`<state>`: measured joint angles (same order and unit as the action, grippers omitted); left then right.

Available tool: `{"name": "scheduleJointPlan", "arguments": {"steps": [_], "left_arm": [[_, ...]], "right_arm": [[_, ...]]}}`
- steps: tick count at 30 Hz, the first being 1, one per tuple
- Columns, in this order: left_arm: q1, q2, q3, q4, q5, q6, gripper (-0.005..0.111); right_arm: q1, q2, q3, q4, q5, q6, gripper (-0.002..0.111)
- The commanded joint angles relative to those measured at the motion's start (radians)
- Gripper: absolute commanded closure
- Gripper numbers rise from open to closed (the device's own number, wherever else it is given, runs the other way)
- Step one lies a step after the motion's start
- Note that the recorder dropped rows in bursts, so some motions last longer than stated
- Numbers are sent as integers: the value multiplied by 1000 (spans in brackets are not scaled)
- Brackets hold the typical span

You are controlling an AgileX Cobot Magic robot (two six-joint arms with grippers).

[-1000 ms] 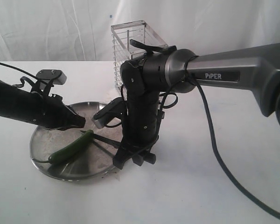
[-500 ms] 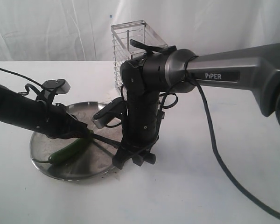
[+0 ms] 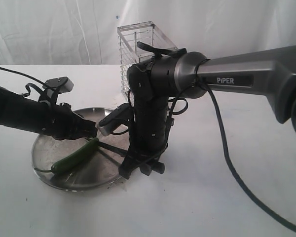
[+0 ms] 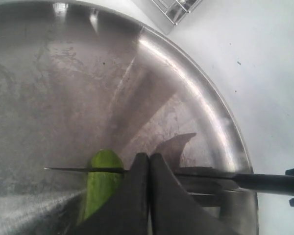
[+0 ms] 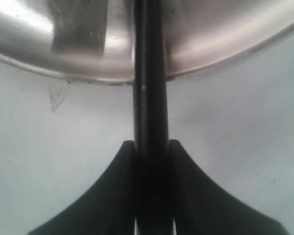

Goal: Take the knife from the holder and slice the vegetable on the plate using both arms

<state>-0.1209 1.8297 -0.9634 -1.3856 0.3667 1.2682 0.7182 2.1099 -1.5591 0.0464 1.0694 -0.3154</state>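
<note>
My left pincer (image 4: 148,155), pressed together, dipped toward the chili pepper (image 4: 102,169), then lifted, leaving it unsteadied; right pincer (image 5: 151,147) pinched the knife (image 4: 235,178) at four o'clock on the plate (image 4: 206,107).

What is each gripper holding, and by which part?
The right gripper clamps the knife by its handle. The left gripper is shut on nothing.

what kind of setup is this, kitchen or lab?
Likely a lab test bench, not a kitchen: plain white table, white curtain backdrop, and few props, a steel plate and wire holder.
</note>
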Motion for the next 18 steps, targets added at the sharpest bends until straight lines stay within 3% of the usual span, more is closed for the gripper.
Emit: {"name": "scheduleJointPlan", "arguments": {"steps": [1,12,18], "left_arm": [[-39,5,-4,-24,-38,22,107],[-73,125,-4,-26,-69,45,107],[-59,73,-24,-24,-86,45,107]], "right_arm": [[1,-2,1,6,-2,-1,106],[1,-2,1,6,3,-1,106],[1,-2,1,-29,59,3,106]]}}
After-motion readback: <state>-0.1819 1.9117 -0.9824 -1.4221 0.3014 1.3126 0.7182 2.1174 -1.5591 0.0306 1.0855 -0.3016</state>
